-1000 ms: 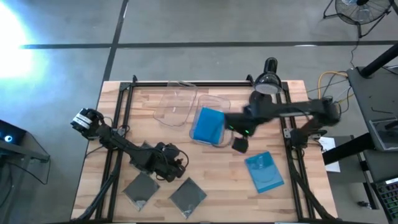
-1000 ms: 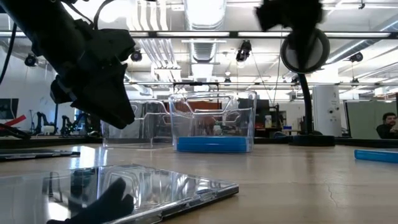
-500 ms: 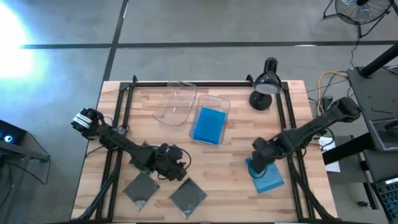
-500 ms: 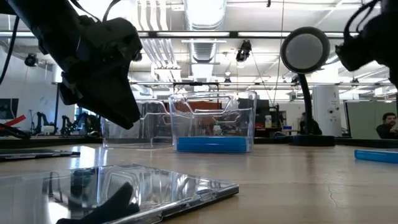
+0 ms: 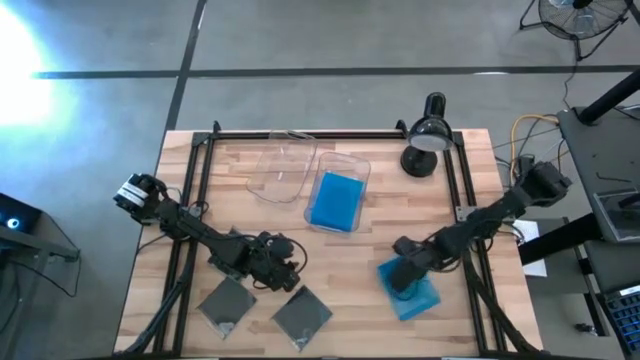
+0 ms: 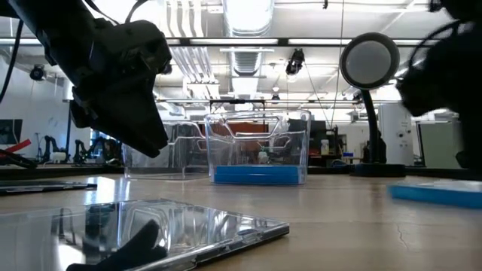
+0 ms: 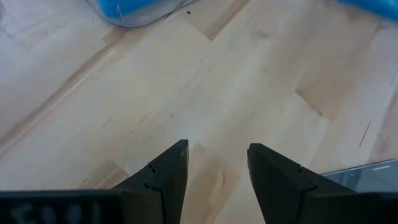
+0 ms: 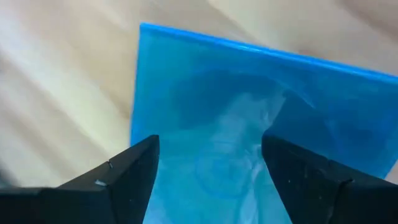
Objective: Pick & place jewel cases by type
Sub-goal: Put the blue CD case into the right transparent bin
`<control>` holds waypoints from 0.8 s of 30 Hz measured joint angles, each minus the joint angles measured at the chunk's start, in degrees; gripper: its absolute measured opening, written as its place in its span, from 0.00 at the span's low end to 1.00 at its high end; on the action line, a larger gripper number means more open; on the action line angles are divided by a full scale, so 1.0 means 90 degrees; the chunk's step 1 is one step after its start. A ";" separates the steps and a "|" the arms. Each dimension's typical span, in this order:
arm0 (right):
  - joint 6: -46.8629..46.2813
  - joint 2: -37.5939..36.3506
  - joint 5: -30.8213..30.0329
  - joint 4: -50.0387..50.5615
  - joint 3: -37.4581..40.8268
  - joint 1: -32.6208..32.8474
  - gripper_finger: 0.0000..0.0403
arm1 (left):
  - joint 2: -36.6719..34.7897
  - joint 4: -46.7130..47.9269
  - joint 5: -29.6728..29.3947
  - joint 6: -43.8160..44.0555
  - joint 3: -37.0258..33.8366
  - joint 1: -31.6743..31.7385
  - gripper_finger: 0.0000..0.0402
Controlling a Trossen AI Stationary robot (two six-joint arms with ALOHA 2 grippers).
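Blue jewel case (image 5: 412, 293): flat on table (image 5: 350, 290), front right, under right gripper (image 5: 399, 279), fingers spread above it. Left gripper (image 5: 285, 272): fingers parted, empty, near two dark jewel cases (image 5: 302, 317).

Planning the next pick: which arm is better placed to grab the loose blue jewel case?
The right. Its pincer hangs open directly over the blue jewel case, while the left pincer sits by the grey cases.
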State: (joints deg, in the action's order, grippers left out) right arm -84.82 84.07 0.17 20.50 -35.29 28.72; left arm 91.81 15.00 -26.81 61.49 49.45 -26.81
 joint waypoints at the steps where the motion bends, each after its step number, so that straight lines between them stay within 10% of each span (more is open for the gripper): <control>1: 0.0079 0.0113 -0.0025 -0.0500 -0.0004 -0.0085 0.71 | 0.0000 -0.0009 0.0000 -0.0002 0.0000 0.0009 0.37; 9: 0.0803 0.0250 -0.1047 -0.2353 -0.0227 -0.0776 0.71 | 0.0193 -0.0667 0.0273 0.0007 -0.0012 0.0136 0.37; 19: -0.0181 -0.0515 -0.1369 0.0747 -0.0420 -0.0239 0.68 | 0.0739 -0.1991 0.0476 -0.0381 0.0080 0.0475 0.37; 24: -0.0291 -0.0352 -0.1898 0.0426 -0.0135 -0.0347 0.66 | 0.0750 -0.2008 0.0477 -0.0709 0.0136 0.0670 0.37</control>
State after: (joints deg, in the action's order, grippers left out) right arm -87.44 80.90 -16.92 24.34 -36.50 25.60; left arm 98.56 -3.07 -22.51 55.11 50.68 -20.78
